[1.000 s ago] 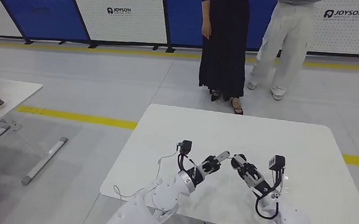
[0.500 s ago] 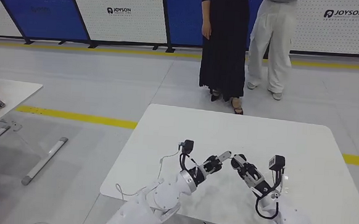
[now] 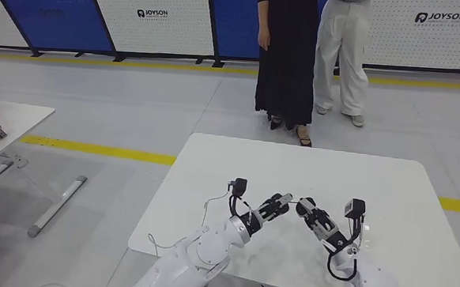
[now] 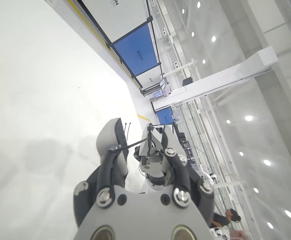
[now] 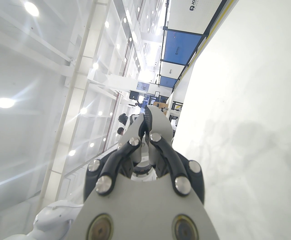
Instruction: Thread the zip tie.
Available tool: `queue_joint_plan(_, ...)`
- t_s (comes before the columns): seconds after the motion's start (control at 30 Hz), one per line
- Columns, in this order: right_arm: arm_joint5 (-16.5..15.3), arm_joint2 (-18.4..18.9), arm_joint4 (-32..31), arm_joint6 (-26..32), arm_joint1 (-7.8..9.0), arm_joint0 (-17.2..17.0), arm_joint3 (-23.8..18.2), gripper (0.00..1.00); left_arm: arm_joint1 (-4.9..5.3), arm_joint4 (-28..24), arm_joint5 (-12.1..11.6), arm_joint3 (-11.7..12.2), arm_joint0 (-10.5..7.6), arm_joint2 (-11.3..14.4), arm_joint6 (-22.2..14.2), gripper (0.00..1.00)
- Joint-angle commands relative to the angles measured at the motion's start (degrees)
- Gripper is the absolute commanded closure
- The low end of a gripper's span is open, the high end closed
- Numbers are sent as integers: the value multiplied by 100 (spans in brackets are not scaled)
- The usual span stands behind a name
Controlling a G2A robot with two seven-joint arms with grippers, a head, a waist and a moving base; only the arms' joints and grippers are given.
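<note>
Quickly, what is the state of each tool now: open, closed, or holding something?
Left tool: open, gripping nothing.
Right tool: closed on the thin black plastic zip tie.

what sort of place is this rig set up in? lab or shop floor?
Likely a large industrial hall or factory-style test floor: a yellow floor line, blue and white partition panels walling off the bay, and rows of ceiling lights high overhead.
</note>
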Motion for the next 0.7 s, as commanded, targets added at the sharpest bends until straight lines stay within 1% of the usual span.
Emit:
queue_joint_plan(0.0,0,0,0,0,0,0,0,100,1,30,3,16,3,3,-30,100)
queue_joint_plan(0.2,0,0,0,0,0,0,0,100,1,105,1,24,7,4,-82,100)
queue_joint_plan(0.33,0,0,0,0,0,0,0,100,-4,64,-21,3,10,-6,-106,100)
queue_joint_plan(0.37,0,0,0,0,0,0,0,100,-4,45,-26,-4,15,-12,-114,74)
queue_joint_plan(0.4,0,0,0,0,0,0,0,100,-4,21,-34,-16,23,-16,-128,59)
queue_joint_plan(0.43,0,0,0,0,0,0,0,100,-3,-13,-46,-29,33,-21,-167,53)
queue_joint_plan(0.47,0,0,0,0,0,0,0,100,-1,-18,-49,-32,36,-32,-181,39)
queue_joint_plan(0.5,0,0,0,0,0,0,0,100,1,-24,-57,-42,44,-34,-212,38)
queue_joint_plan(0.53,0,0,0,0,0,0,0,100,5,-28,-65,-47,50,-44,-252,48)
queue_joint_plan(0.6,0,0,0,0,0,0,0,100,9,-25,-65,-56,61,-59,-277,52)
queue_joint_plan(0.67,0,0,0,0,0,0,0,100,12,-25,-51,-65,69,-75,-285,53)
